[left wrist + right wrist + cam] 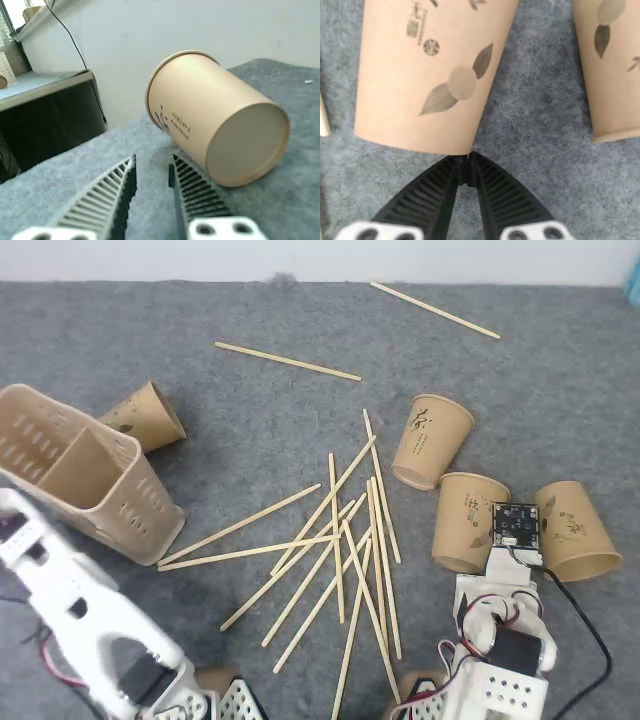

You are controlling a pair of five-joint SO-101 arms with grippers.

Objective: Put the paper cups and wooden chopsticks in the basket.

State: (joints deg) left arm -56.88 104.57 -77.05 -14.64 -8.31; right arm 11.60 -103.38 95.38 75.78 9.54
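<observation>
Paper cup (468, 522) on its side lay at eleven o'clock from our right gripper (468, 161), closed base just beside its clenched jaws, long axis running twelve to six; our left gripper (152, 167), jaws parted, sat well apart toward nine o'clock.

The basket (130, 510) is smooth beige plastic with a faint sheen, its walls pierced with slots. The paper cup (148, 416) just beside it is matt brown paper with smooth sides. The chopsticks (338, 540) near the basket are pale, bare, unvarnished wood. The grey cloth cover (250, 410) under the basket looks rough and felt-like. The left gripper (152, 165) and right gripper (468, 162) are matt black ribbed plastic.
</observation>
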